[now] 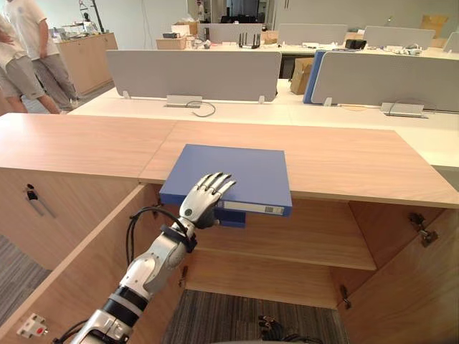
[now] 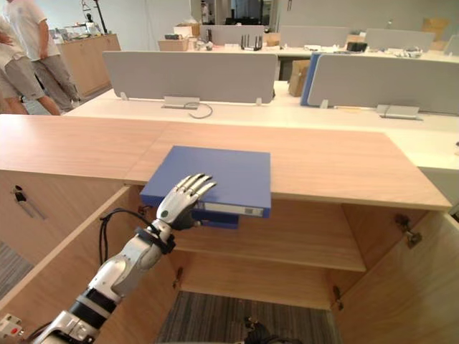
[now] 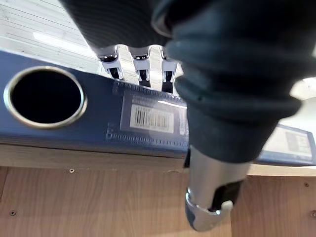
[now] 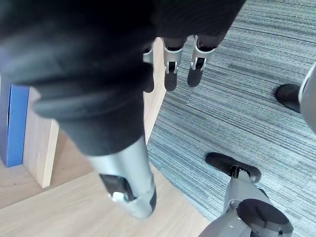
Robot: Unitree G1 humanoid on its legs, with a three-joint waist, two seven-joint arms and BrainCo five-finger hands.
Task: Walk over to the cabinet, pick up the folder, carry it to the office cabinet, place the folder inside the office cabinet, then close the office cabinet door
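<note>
Left robot hand lies with almost straight fingers flat on the cover of the blue folder, near its left front corner. Its thumb hangs free below the spine, so nothing is clamped yet. To pick up well, I think the thumb should close against the underside while the fingers press down. A grip nearer the middle of the spine seems better, because a hold at the corner may let the folder tip. The folder lies flat on the wooden bench, its spine jutting over the front edge above the open cabinet. Right robot hand hangs relaxed over the carpet, holding nothing.
</note>
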